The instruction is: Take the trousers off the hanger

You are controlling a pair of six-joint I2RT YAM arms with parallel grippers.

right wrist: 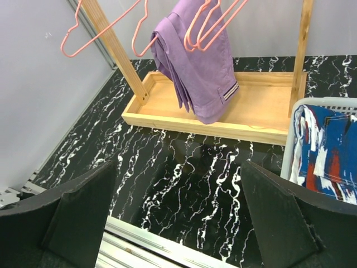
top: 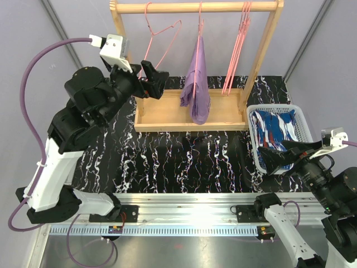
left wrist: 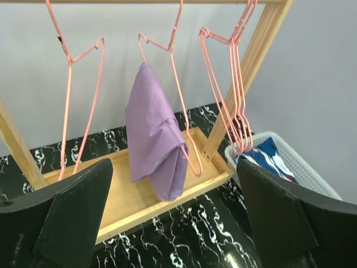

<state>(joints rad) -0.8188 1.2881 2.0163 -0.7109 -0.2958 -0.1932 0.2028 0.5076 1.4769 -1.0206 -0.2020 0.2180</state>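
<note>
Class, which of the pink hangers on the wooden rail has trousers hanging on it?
The middle hanger, carrying the lilac trousers; the left hanger and the right-hand bunch hang bare.

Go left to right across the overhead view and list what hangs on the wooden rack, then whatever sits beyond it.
Lone empty pink hanger → hanging lilac trousers → bunch of empty pink hangers → white basket holding the blue patterned trousers.

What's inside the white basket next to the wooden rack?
The blue trousers with white and red patches lie crumpled inside the white basket. Whatever is under them, and the basket's floor, is covered.
</note>
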